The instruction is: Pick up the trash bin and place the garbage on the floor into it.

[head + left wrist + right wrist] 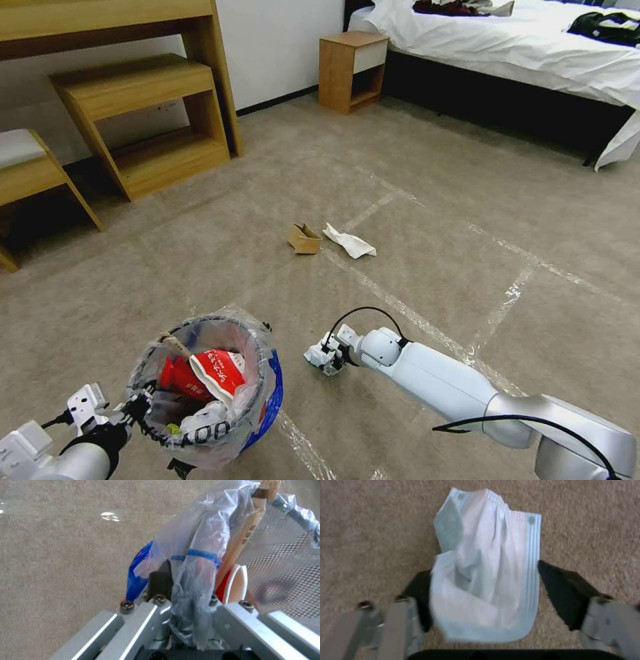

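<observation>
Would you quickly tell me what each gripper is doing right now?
Left gripper: shut on the trash bin rim.
Right gripper: open around the pale-blue face mask, which lies on the floor.

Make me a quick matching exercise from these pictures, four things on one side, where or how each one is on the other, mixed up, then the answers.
Things:
1. trash bin
2. pale-blue face mask
3. cardboard scrap
4. red wrapper

States:
A. lying on the carpet beside a crumpled white paper
B. between the open fingers of the right gripper
C. inside the bin's plastic bag
D. held at its rim by the left gripper

Pairs: 1-D, 2-B, 3-A, 4-C
</observation>
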`<state>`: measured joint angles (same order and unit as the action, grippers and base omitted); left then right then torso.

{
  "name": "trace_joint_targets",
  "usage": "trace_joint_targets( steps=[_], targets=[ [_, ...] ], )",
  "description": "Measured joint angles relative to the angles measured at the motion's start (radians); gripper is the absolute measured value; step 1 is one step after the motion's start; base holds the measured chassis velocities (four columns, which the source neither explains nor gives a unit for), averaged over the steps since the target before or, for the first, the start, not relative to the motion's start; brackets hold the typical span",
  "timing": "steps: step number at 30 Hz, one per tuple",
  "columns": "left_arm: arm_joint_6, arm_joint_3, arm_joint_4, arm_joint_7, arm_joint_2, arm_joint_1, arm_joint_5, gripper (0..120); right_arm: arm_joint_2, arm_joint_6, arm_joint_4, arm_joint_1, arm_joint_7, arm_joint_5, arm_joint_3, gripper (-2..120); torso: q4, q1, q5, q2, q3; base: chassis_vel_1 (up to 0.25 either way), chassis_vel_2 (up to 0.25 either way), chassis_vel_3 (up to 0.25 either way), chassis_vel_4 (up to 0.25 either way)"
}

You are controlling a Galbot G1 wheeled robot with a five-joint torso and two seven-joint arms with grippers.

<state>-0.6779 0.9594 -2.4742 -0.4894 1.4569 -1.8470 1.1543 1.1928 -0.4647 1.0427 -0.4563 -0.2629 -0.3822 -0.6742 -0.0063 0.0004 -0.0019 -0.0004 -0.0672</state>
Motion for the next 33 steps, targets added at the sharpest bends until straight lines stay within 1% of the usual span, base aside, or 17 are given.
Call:
trace_joint_targets(
  steps=[1, 3, 5, 7, 9, 10, 12, 13, 16, 17, 19, 23, 26, 27, 30, 31, 33],
  targets=[
    [0.000, 0.000, 0.000, 0.000, 0.000, 0.000, 0.000, 0, 0.000, 0.000, 0.000, 0.000, 0.000, 0.000, 0.000, 69, 0.0000, 0.000, 0.0000, 0.000, 0.000, 0.000, 0.000, 0.000, 0.000],
    [0.000, 0.000, -0.001, 0.000, -0.001, 0.000, 0.001, 0, -0.002, 0.000, 0.000, -0.001, 0.003, -0.002, -0.002, 64, 0.0000, 0.000, 0.0000, 0.000, 0.000, 0.000, 0.000, 0.000, 0.000],
    [0.000, 0.000, -0.001, 0.000, -0.002, 0.000, 0.002, 0, -0.002, 0.001, -0.006, -0.007, 0.005, -0.006, -0.004, 49, 0.0000, 0.000, 0.0000, 0.000, 0.000, 0.000, 0.000, 0.000, 0.000],
    [0.000, 0.000, -0.001, 0.000, -0.002, 0.000, 0.002, 0, -0.002, 0.002, -0.007, -0.008, 0.005, -0.006, -0.004, 47, 0.0000, 0.000, 0.0000, 0.000, 0.000, 0.000, 0.000, 0.000, 0.000],
    [0.001, -0.001, -0.001, -0.001, -0.002, 0.000, 0.002, 0, 0.002, 0.008, -0.013, -0.014, 0.005, -0.006, -0.005, 36, -0.0001, 0.000, -0.0001, 0.000, 0.000, 0.000, 0.000, 0.000, 0.000],
    [0.001, -0.001, -0.001, -0.001, -0.002, 0.000, 0.002, 0, 0.002, 0.008, -0.013, -0.014, 0.005, -0.006, -0.005, 36, -0.0001, 0.000, -0.0001, 0.000, 0.000, 0.000, 0.000, 0.000, 0.000],
    [0.002, -0.002, -0.001, -0.001, -0.002, 0.003, 0.003, 0, 0.004, 0.012, -0.014, -0.018, 0.003, -0.006, -0.005, 27, -0.0001, 0.000, 0.0000, 0.000, 0.000, 0.000, 0.000, 0.000, 0.000],
    [0.002, -0.002, -0.001, -0.001, -0.002, 0.003, 0.003, 0, 0.004, 0.012, -0.014, -0.018, 0.003, -0.006, -0.005, 27, -0.0001, 0.000, 0.0000, 0.000, 0.000, 0.000, 0.000, 0.000, 0.000],
    [0.003, -0.001, 0.001, -0.003, -0.006, 0.009, 0.007, 0, 0.000, 0.021, -0.015, -0.017, 0.003, -0.008, -0.006, 11, 0.0002, 0.000, 0.0001, 0.000, 0.000, 0.000, 0.000, 0.000, 0.000],
    [0.003, -0.001, 0.001, -0.003, -0.006, 0.009, 0.007, 0, 0.000, 0.021, -0.015, -0.017, 0.003, -0.008, -0.006, 11, 0.0002, 0.000, 0.0001, 0.000, 0.000, 0.000, 0.000, 0.000, 0.000],
    [0.003, 0.001, 0.002, -0.005, -0.009, 0.012, 0.013, 0, -0.011, 0.030, -0.009, -0.012, 0.003, -0.021, -0.002, 0, 0.0000, 0.000, 0.0000, 0.000, 0.000, 0.000, 0.000, 0.000, 0.000],
    [0.003, 0.001, 0.002, -0.005, -0.012, 0.012, 0.016, 0, -0.037, 0.050, 0.028, -0.006, 0.017, -0.060, 0.017, 0, -0.0002, 0.000, 0.0001, 0.000, 0.000, 0.000, 0.000, 0.000, 0.000],
    [0.003, 0.000, 0.002, -0.006, -0.013, 0.012, 0.016, 0, -0.079, 0.077, 0.118, 0.011, 0.040, -0.127, 0.073, 0, 0.0000, 0.000, 0.0001, 0.000, 0.000, 0.000, 0.000, 0.000, 0.000],
    [0.003, 0.000, 0.002, -0.006, -0.013, 0.012, 0.016, 0, -0.079, 0.077, 0.118, 0.011, 0.040, -0.127, 0.073, 0, 0.0000, 0.000, 0.0001, 0.000, 0.000, 0.000, 0.000, 0.000, 0.000],
    [0.001, -0.002, 0.001, -0.006, -0.013, 0.009, 0.016, 0, -0.127, 0.144, 0.196, 0.047, 0.042, -0.159, 0.137, 0, 0.0000, 0.000, 0.0000, 0.000, 0.000, 0.000, 0.000, 0.000, 0.000],
    [0.001, -0.002, 0.001, -0.006, -0.013, 0.009, 0.016, 0, -0.127, 0.144, 0.196, 0.047, 0.042, -0.159, 0.137, 0, 0.0000, 0.000, 0.0000, 0.000, 0.000, 0.000, 0.000, 0.000, 0.000],
    [0.000, -0.003, 0.000, -0.006, -0.014, 0.006, 0.016, 0, -0.173, 0.219, 0.256, 0.089, 0.048, -0.177, 0.180, 0, -0.0001, 0.000, 0.0000, 0.000, 0.000, 0.000, 0.000, 0.000, 0.000]
  ],
)
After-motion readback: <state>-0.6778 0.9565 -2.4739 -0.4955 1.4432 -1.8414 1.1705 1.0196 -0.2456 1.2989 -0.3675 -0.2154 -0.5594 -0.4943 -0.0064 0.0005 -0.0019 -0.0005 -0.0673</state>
